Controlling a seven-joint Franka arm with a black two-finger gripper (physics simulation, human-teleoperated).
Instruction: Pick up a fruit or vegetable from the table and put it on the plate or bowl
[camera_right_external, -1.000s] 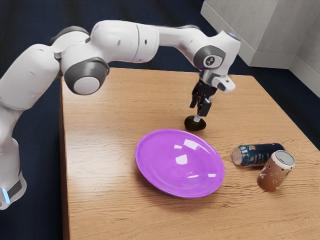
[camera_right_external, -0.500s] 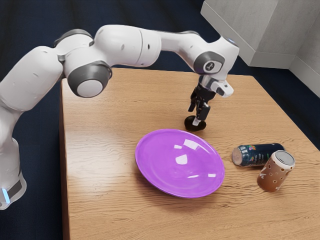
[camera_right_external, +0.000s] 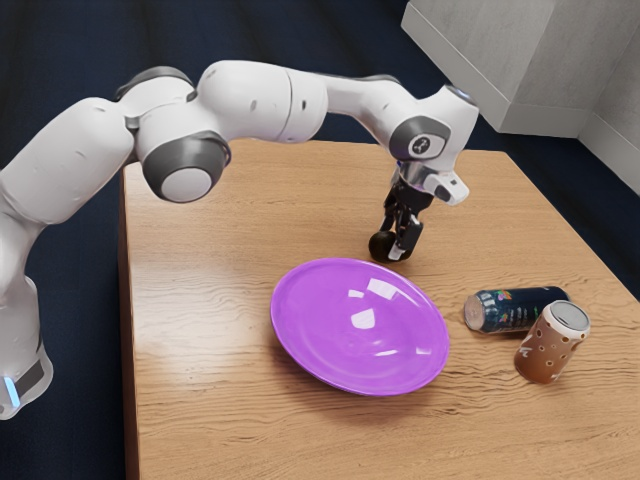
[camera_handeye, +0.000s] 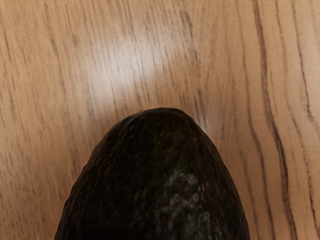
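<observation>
— Where's the fruit?
— I've got the avocado (camera_right_external: 379, 244) in the pincer (camera_right_external: 397, 248), closed on it from two sides as far as I can judge, low over the worktop (camera_right_external: 200, 300). The wrist view has its tapered end pointing out ahead of my hand.
— And the target?
— The purple plate (camera_right_external: 340, 340) lies just beside it, toward the camera. A short carry, I'd say.
— Labels?
— A blue can (camera_right_external: 515, 308) on its side and a tilted brown spotted can (camera_right_external: 552, 342), off to the exterior view's right. No writing I can read.

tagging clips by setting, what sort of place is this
Probably a bare simulated test room, not a home: a lone wooden table with a purple plate, the gripper shut on an avocado, dark blue floor, plain grey blocks behind.
</observation>
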